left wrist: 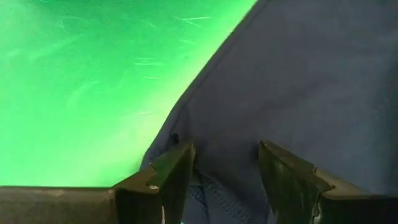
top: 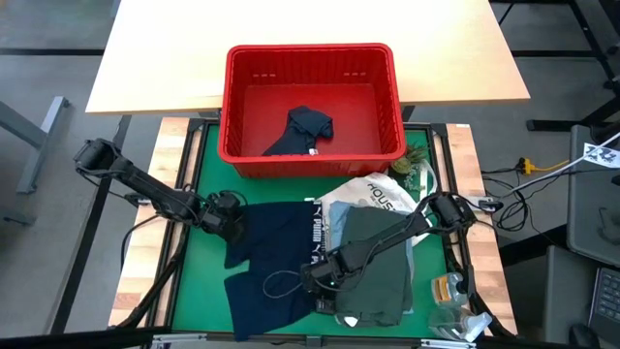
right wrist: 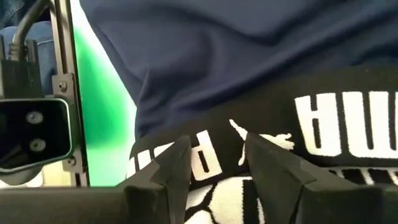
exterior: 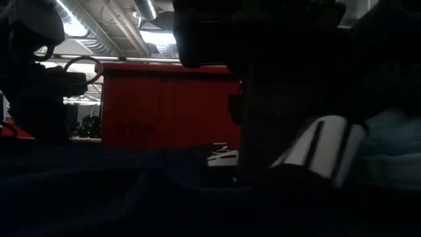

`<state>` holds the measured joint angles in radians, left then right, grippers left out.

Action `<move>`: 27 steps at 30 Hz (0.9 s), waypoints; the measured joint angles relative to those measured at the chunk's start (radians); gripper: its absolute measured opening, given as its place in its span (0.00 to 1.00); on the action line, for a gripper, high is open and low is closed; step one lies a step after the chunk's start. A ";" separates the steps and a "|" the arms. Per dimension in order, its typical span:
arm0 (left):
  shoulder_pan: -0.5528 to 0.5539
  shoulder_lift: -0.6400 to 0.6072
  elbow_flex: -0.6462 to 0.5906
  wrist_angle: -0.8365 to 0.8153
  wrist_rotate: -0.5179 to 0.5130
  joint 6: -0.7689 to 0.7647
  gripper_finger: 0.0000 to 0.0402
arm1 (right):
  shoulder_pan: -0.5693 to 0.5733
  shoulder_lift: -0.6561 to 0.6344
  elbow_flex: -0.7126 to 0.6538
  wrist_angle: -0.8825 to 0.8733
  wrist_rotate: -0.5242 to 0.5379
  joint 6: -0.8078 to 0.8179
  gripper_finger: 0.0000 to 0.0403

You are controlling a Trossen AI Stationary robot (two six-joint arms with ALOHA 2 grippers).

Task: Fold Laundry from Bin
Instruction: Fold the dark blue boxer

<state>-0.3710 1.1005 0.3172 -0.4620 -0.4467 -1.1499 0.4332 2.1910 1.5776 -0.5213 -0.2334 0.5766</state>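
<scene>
Laundry lies in two places in the high view: one dark navy garment [top: 302, 130] crumpled inside the red bin [top: 310, 60] at upper centre, and a spread of clothes on the green surface [top: 205, 159] below it. Going left to right on that surface, one pair of navy shorts [top: 263, 254] lies flat at centre-left, its black waistband [top: 315, 233] with white lettering running along its right edge. Just right of the band, one dark olive-green garment [top: 380, 276] lies folded on top of a light blue shirt [top: 338, 219], of which only an edge shows. One white printed bag [top: 371, 192] sits just below the bin's front wall, partly under the olive piece.

Two arms are at work. The left gripper [top: 231, 221], at centre-left, is down on the upper left corner of the shorts; in the left wrist view its fingers [left wrist: 163, 180] stand apart with a bunched fold of navy cloth between them, not yet pinching the shorts' edge. The right gripper [top: 316, 280], at lower centre, is at the lower end of the waistband; in the right wrist view its fingers [right wrist: 166, 171] straddle the lettered band, not yet gripping it.
</scene>
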 joint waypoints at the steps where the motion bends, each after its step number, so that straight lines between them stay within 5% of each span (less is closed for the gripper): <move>1: 0.001 0.003 0.000 -0.016 -0.004 0.000 0.45 | 0.000 -0.001 0.000 -0.005 -0.007 0.007 0.39; 19: 0.039 -0.069 -0.004 -0.208 0.005 0.000 0.45 | 0.000 -0.003 0.055 -0.077 -0.025 0.069 0.39; 27: 0.039 -0.184 -0.006 -0.214 0.099 0.016 0.45 | -0.001 -0.002 0.208 -0.262 0.126 -0.028 0.39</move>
<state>-0.3317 0.9161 0.3111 -0.6758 -0.3481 -1.1338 0.4324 2.1887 1.7853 -0.7829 -0.1076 0.5482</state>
